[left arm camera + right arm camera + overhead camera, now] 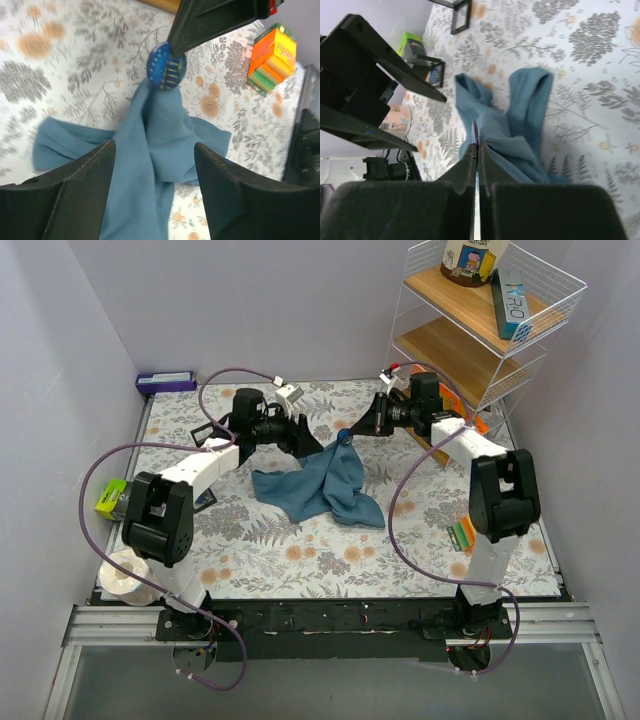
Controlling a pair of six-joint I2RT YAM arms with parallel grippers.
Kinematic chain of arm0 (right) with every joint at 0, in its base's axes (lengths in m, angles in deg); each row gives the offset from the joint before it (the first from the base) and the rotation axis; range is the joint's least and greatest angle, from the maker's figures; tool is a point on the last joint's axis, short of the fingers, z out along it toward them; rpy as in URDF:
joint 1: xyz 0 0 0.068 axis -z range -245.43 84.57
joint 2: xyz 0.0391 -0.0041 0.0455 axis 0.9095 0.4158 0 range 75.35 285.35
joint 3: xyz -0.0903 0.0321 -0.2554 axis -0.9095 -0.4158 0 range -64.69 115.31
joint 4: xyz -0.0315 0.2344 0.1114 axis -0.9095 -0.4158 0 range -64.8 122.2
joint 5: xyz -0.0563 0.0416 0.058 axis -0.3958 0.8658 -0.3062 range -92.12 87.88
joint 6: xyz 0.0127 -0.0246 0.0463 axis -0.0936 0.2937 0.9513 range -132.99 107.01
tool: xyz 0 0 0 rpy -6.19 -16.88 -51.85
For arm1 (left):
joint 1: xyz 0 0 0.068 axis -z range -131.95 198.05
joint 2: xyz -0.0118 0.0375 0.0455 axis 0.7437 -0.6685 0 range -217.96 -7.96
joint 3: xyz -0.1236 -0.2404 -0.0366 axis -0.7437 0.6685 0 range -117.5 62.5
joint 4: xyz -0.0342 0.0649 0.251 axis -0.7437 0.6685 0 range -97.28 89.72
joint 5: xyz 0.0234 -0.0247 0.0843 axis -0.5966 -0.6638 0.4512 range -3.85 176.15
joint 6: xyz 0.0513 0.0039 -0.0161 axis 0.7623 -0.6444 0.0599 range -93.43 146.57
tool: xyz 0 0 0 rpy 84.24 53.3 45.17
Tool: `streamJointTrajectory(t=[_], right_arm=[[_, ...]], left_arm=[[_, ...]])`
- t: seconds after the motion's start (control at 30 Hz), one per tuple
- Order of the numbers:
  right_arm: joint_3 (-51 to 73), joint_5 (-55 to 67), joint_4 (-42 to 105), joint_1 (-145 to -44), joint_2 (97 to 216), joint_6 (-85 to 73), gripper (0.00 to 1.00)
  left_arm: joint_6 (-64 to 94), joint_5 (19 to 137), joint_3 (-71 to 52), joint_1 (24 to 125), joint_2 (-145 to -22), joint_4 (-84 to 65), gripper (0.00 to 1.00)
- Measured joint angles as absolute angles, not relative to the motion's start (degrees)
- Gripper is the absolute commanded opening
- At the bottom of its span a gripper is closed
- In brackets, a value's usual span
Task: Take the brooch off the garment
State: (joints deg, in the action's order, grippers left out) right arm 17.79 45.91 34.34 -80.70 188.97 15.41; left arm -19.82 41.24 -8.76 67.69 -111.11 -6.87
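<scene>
Aloft, right fingers (452, 200) pinch the brooch (162, 70), garment (325, 485) dangling; left fingers (75, 190) face it, spread wide.

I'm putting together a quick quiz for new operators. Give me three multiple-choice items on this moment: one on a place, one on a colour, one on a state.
1. Where is the brooch?
A) between the left hand's fingers
B) between the right hand's fingers, at the garment's raised peak
C) on the garment's lowest fold, touched by no hand

2. What colour is the garment?
A) red
B) white
C) teal-blue

3. How is the left hand?
A) open, holding nothing
B) shut on the garment
C) out of view

Key:
1 B: the left wrist view shows the right hand's black fingers pinching the brooch at the cloth's tip.
2 C: every view shows teal-blue cloth.
3 A: its fingers stand apart, with nothing between them.
</scene>
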Motion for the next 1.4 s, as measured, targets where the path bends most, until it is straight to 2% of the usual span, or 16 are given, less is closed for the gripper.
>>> streamJointTrajectory(t=[0.2,0.43,0.7,0.87,0.97,1.0,1.13,1.2,1.4], right_arm=[[11.23,43.81,30.07,-80.94,177.71,17.46,0.01],[5.66,43.33,28.89,-80.48,177.85,23.02,0.01],[5.55,43.50,29.94,-79.89,178.06,27.72,0.01],[4.28,44.12,31.47,-79.67,178.06,29.55,0.01],[3.76,44.64,31.71,-79.63,178.09,30.34,0.01],[3.76,44.18,31.78,-79.54,178.09,30.23,0.01],[3.71,44.86,32.24,-78.38,178.26,30.60,0.01],[3.69,45.23,32.35,-78.08,178.26,30.62,0.01],[3.01,45.12,33.15,-77.68,178.26,30.78,0.01]], left_arm=[[-1.13,45.35,-8.48,73.00,-103.92,-3.68,0.66],[19.74,52.85,4.11,84.74,-98.07,-8.54,0.65],[30.37,63.43,4.59,88.63,-98.74,-16.14,0.65],[33.49,67.93,2.58,91.23,-103.44,-18.55,0.61],[34.76,69.66,1.53,92.15,-106.02,-18.96,0.51],[35.15,70.45,1.09,92.28,-106.68,-19.27,0.44],[35.68,72.19,-2.14,92.69,-108.71,-19.29,0.32],[35.72,72.83,-3.23,92.72,-109.10,-19.11,0.29],[35.26,73.37,-4.37,92.89,-109.10,-16.43,0.00]])
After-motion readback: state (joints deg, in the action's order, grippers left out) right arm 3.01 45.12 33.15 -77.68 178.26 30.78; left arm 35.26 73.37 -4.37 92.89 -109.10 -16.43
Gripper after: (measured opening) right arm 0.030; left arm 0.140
